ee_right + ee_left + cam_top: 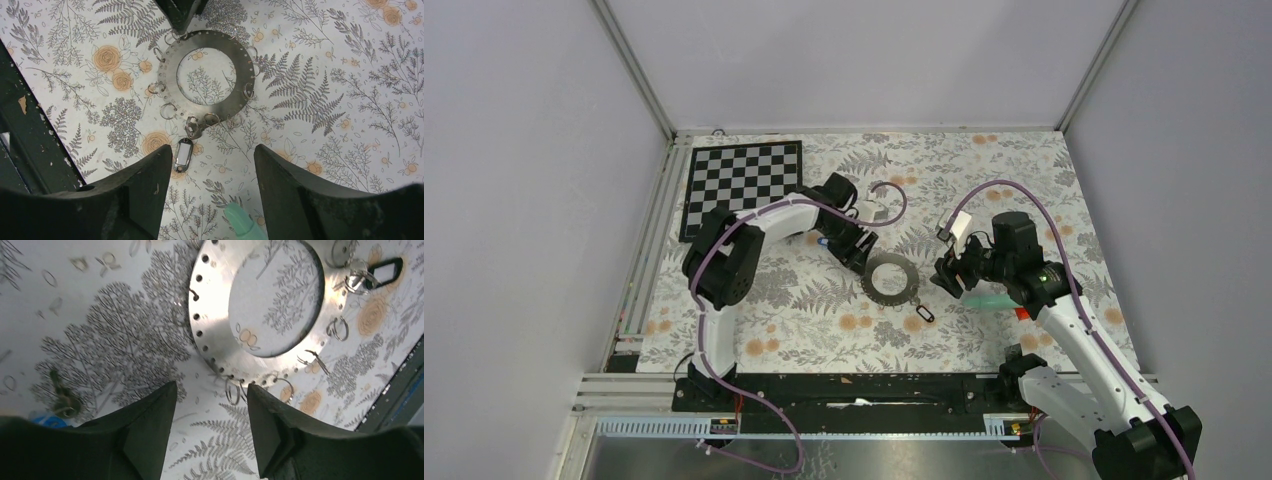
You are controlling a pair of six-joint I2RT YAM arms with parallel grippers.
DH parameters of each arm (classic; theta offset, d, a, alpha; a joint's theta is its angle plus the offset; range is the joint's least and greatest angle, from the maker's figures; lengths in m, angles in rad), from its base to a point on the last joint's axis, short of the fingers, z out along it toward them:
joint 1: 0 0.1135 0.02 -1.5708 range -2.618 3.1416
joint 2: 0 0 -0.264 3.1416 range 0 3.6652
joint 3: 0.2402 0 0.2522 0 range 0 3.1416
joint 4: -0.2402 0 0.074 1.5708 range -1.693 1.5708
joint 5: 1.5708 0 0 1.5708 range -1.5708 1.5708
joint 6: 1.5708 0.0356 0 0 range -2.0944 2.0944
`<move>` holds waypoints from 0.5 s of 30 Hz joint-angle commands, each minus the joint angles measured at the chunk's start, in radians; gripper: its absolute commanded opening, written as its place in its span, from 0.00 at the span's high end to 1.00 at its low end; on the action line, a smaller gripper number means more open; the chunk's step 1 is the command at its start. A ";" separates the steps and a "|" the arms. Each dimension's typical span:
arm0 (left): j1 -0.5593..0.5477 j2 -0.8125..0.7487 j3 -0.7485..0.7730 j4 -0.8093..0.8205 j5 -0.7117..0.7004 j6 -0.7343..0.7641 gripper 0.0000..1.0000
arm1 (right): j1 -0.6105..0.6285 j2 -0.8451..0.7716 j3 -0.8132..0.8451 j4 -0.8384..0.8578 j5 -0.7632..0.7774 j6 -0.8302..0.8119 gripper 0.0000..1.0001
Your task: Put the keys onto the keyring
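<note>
The keyring (890,279) is a flat grey hoop with small wire rings along its rim, lying mid-table. It also shows in the left wrist view (215,320) and the right wrist view (172,95). The black-tagged key (921,314) lies at the hoop's near-right rim (183,155) (385,271); I cannot tell if it is hooked on. The blue-tagged key (822,241) lies under my left wrist (56,416). My left gripper (856,255) (211,390) is open and empty at the hoop's far-left edge. My right gripper (946,275) (212,150) is open and empty, right of the hoop.
A teal stick (987,299) with a red piece (1022,313) lies under my right arm; its tip shows between my right fingers (242,222). A chequered board (742,185) sits at the back left.
</note>
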 commanded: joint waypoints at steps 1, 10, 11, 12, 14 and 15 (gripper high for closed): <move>0.004 -0.070 -0.027 -0.075 0.035 -0.018 0.42 | -0.007 -0.003 -0.003 0.006 -0.034 -0.009 0.32; 0.027 -0.072 -0.044 -0.079 0.068 -0.029 0.57 | -0.008 -0.009 -0.008 -0.003 -0.043 -0.015 0.31; 0.027 -0.068 -0.042 -0.079 0.073 -0.031 0.58 | -0.008 -0.008 -0.008 -0.003 -0.045 -0.015 0.31; 0.027 -0.064 -0.037 -0.079 0.079 -0.033 0.60 | -0.006 -0.008 -0.007 -0.003 -0.048 -0.014 0.31; 0.027 -0.056 -0.032 -0.079 0.086 -0.033 0.64 | -0.008 -0.009 -0.009 -0.003 -0.049 -0.016 0.31; 0.028 -0.052 -0.030 -0.079 0.092 -0.034 0.65 | -0.008 -0.009 -0.009 -0.003 -0.048 -0.017 0.31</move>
